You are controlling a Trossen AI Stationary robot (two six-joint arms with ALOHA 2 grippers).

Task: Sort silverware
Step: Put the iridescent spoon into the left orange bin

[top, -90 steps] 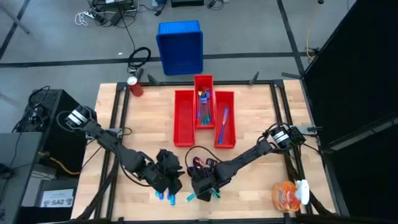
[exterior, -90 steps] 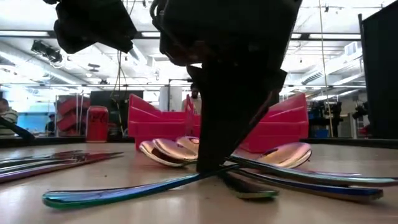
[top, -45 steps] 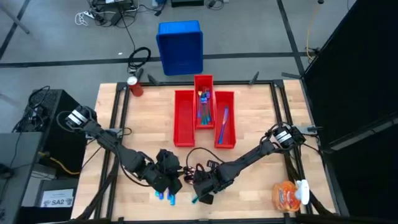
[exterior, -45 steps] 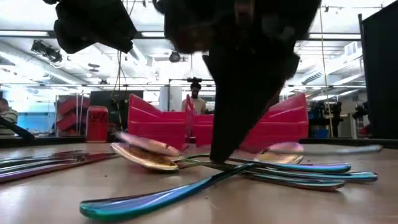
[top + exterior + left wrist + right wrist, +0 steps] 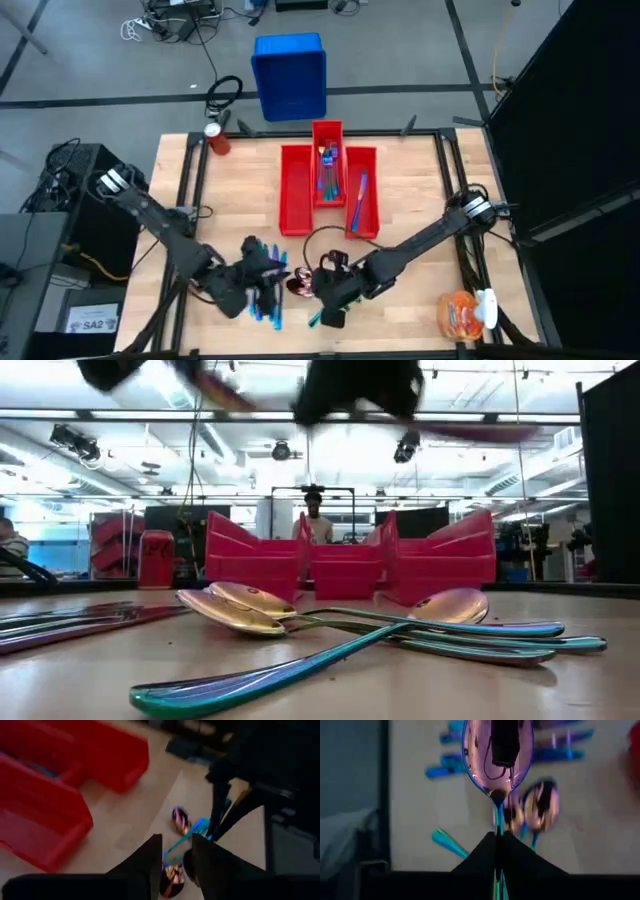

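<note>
- High view: three long narrow red plastic bins (image 5: 292,195) held only a few pieces; most iridescent metal silverware (image 5: 262,305) lay loose at the table's near edge. Sorting judged barely begun.
- Low view: spoons (image 5: 250,610) lay crossed on the wooden tabletop (image 5: 90,670).
- Left wrist view: my left gripper (image 5: 176,857) hovered narrowly parted, empty.
- Right wrist view: my right gripper (image 5: 498,851) pinched a purple spoon (image 5: 498,755) by its handle, above the pile.

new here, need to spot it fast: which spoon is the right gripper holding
On the wooden table, look in front of the red bins near the front edge. The right gripper is shut on a spoon, raised above the loose silverware; the others lie flat on the table.
</note>
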